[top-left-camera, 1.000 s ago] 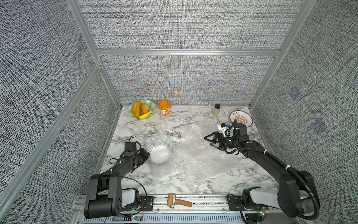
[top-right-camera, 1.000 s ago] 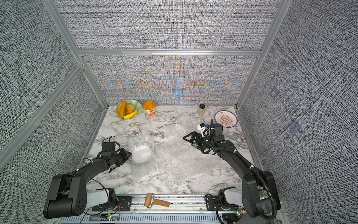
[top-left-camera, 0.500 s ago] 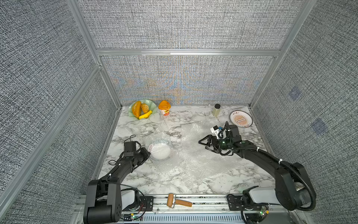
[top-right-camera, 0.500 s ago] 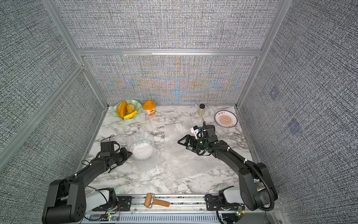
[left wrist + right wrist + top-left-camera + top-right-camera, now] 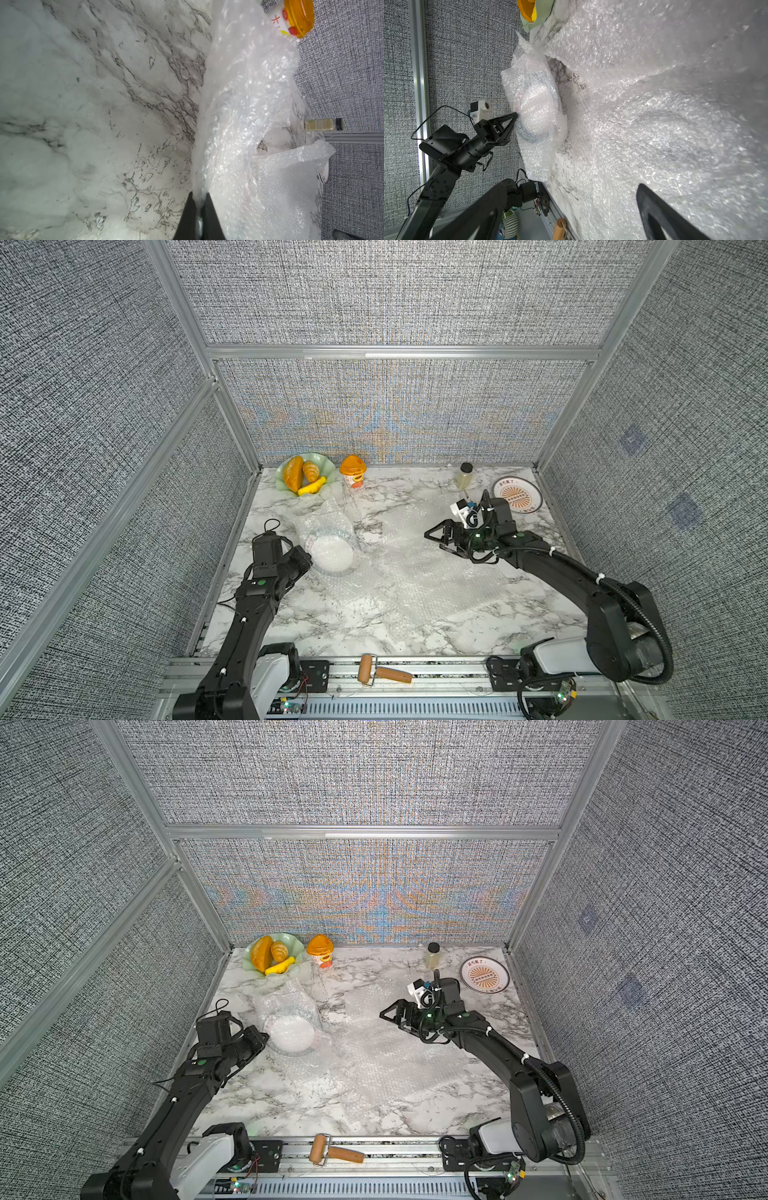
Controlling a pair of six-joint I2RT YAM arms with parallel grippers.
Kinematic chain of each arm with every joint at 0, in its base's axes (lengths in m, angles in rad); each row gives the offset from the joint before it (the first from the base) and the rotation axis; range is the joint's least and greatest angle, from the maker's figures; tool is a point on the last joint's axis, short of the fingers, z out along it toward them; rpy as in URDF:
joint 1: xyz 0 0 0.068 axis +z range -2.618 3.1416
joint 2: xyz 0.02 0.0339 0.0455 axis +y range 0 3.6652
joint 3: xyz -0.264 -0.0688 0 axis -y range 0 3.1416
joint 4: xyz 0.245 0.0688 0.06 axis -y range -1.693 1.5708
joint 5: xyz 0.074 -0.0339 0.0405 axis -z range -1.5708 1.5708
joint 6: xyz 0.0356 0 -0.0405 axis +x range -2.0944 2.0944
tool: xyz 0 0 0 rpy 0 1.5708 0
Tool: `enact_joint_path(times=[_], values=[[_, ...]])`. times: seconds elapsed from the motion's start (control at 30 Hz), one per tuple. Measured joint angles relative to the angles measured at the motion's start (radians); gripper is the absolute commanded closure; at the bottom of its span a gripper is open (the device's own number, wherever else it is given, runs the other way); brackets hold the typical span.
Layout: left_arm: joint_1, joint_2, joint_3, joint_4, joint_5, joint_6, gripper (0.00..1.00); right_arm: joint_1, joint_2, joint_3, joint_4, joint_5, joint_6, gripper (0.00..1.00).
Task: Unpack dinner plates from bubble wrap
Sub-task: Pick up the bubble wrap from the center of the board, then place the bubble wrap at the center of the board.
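**Left claw (image 5: 198, 198) pinched together on a fold of bubble wrap (image 5: 239, 128) at the wrapped plate (image 5: 331, 559), at 9 o'clock on the desk (image 5: 316, 622).**

The right claw (image 5: 434, 540) hangs empty, jaws wide apart, over the loose sheet (image 5: 419, 580) toward 2 o'clock. A bare plate (image 5: 517, 499) lies flat in the 2 o'clock corner. The bundle's long axis runs 6 to 12, with the plate in the middle and a slack tail pointing to 12. I judge the peel goes best as a slow, low pull toward 9 while the right claw crosses to pin the tail, so the plate slides out flat rather than tipping. Whether the plate's rim is caught in the pinch I cannot tell.
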State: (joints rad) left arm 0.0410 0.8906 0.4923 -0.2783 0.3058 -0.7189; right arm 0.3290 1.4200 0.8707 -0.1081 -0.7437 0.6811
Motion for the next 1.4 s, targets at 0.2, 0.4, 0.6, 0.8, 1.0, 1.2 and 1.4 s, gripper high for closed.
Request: enact_joint_path(times=[0.2,0.4,0.6,0.8,1.0,1.2,1.4], values=[[0.003,-0.056,0.038,0.011,0.054,0.005,1.0,-0.034,0.007,0.015,-0.014,0.003,-0.013,0.01],[-0.009,0.005,0.06,0.131,0.275,0.011,1.0,-0.12,-0.004,0.015,-0.022,0.003,-0.013,0.01],[-0.127,0.116,0.106,0.234,0.406,0.01,1.0,-0.218,-0.05,-0.008,-0.023,-0.002,-0.012,0.01],[-0.278,0.252,0.107,0.362,0.438,-0.026,1.0,-0.277,-0.096,-0.032,-0.058,-0.01,-0.017,0.01],[-0.423,0.454,0.162,0.465,0.439,-0.05,1.0,-0.282,-0.13,-0.047,-0.113,0.008,-0.056,0.01],[-0.523,0.666,0.238,0.547,0.453,-0.06,1.0,-0.276,-0.19,-0.055,-0.202,0.071,-0.112,0.01],[-0.547,0.845,0.28,0.595,0.451,-0.061,1.0,-0.262,-0.229,-0.055,-0.287,0.143,-0.165,0.01]])
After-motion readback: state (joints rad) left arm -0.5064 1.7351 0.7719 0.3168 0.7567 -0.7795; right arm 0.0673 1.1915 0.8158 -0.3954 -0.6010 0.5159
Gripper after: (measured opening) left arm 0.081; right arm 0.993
